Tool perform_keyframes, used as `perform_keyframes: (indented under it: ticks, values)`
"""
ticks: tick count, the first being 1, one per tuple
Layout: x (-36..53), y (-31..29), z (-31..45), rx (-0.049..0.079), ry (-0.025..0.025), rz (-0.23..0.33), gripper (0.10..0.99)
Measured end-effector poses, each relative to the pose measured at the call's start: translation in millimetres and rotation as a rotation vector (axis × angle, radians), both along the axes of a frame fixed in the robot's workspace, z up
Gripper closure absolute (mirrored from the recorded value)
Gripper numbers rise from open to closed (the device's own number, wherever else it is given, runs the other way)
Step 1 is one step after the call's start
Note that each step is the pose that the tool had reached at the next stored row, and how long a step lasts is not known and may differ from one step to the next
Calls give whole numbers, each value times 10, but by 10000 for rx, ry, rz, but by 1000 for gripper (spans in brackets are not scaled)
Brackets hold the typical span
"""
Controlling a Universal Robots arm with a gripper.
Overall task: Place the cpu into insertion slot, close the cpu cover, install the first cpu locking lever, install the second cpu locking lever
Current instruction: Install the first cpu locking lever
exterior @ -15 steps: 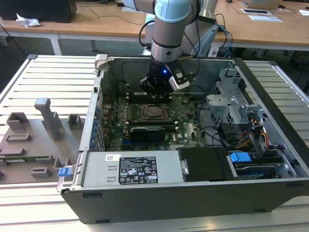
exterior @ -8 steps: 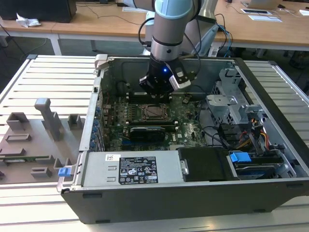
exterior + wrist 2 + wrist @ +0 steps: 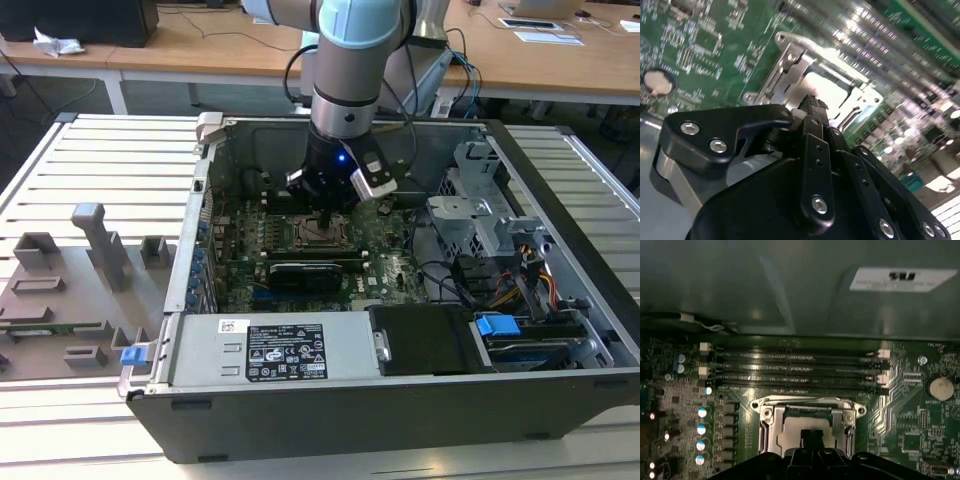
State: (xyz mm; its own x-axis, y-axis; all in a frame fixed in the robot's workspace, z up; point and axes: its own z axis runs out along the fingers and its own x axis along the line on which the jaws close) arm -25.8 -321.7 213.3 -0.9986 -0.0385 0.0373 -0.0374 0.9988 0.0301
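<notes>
Hovering Over the Socket — Cover Down on the Chip

Standing inside the open computer case, the gripper hangs directly above the insertion slot at the centre of the motherboard. In the second wrist view the gripper shows its black fingertips drawn together into one narrow point with nothing between them, and that point sits just above the near edge of the socket.

The cpu lies in the insertion slot; its pale metal top shows through the open window of the cpu cover in both wrist views. The cpu cover appears to lie flat over the socket rather than standing on its hinge — judged from the first wrist view, where its frame surrounds the chip on all visible sides. Placement and cover closing therefore look complete. Whether either locking lever is latched cannot be told from these views.

The relation that matters: the socket lies straight below the fingertips, slightly ahead of them toward the row of memory slots, whose long axis runs parallel to the cover's far edge.

Markings: a white label sits on the power supply in the exterior view, and another white sticker on the case wall in the first wrist view; the print on both is too small to read
</notes>
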Motion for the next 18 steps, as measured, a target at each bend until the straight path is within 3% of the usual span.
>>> perform_keyframes:
  ticks: [3, 4, 7, 9, 14, 18]
  values:
    - [-2, -9, 5, -314, 3, 1, 980]
    - [-2, -9, 28, -316, 3, 2, 980]
    - [-2, -8, 251, -313, 1, 1, 980]
    - [-2, -8, 327, -314, 2, 1, 980]
    - [-2, -8, 478, -314, 2, 1, 980]
    - [-2, -8, 491, -307, 2, 1, 980]
